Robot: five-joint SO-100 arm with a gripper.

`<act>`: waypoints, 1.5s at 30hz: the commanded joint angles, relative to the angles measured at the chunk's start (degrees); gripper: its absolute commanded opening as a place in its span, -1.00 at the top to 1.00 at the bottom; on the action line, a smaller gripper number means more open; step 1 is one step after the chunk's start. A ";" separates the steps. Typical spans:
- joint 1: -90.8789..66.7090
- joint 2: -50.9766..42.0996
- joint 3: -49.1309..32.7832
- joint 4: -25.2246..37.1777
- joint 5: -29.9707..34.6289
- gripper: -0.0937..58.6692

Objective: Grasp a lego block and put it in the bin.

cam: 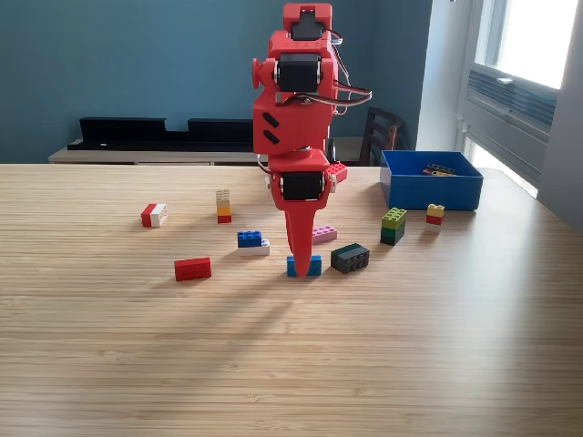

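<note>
A red arm's gripper (pixel 300 266) points down onto a blue block (pixel 304 266) on the tabletop (pixel 291 355); its opening can't be judged. It should straddle the block squarely before closing. The bin (pixel 430 180) sits far right.

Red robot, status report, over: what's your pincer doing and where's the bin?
Pincer down at the blue block, grip unclear. Blue bin far right in the exterior view. Black block close beside.

Bin (pixel 431 192) at table (pixel 291 364) rear on exterior view's right, blocks (pixel 192 269) scattered leftward before it.
</note>
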 commanded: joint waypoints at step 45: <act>-16.35 4.83 -16.44 20.92 11.87 1.00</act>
